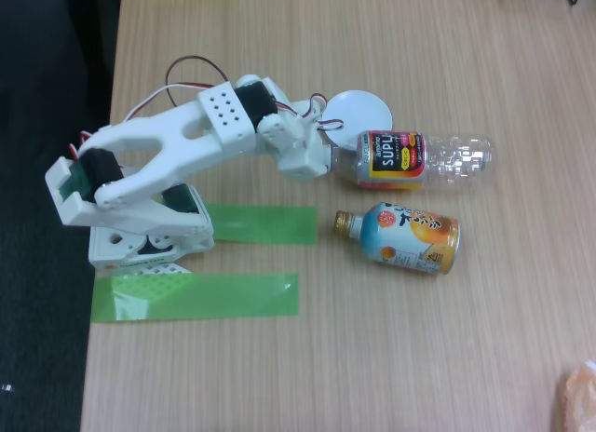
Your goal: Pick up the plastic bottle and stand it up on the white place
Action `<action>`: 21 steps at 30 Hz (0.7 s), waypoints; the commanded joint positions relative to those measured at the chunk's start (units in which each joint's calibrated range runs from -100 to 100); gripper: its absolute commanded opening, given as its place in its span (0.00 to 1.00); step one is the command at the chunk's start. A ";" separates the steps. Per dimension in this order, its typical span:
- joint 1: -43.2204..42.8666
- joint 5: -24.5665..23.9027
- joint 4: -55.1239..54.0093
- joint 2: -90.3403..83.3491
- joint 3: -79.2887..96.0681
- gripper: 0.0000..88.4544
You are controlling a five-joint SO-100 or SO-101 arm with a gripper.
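Reaching out over the wooden table, the white arm's claw sits right at the neck end of the plastic bottle, and from where I stand I cannot tell whether its fingers are spread or pinching, since the wrist block covers them. That bottle lies on its side, clear and ribbed, its base pointing right in the fixed view and its SUPLI label turned up; it looks empty, though the glare on the plastic makes that hard to judge. Its cap end is hidden behind the claw. Just below it lies an orange-and-blue can-bottle, also on its side, gold cap pointing left; what it holds cannot be seen. The white place rests flat on the table just above the claw and up-left of the bottle's label, its lower left edge partly covered by the arm and red-and-white wires. Two green tape strips lie by the arm's base. Something orange-pink is cut off at the bottom right corner.
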 commanded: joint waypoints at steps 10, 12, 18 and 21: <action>2.02 0.16 -2.61 0.20 3.16 0.42; 2.02 0.16 -5.61 0.20 5.25 0.42; 1.95 0.16 -9.22 0.20 9.41 0.42; 1.88 0.16 -9.47 0.20 10.59 0.42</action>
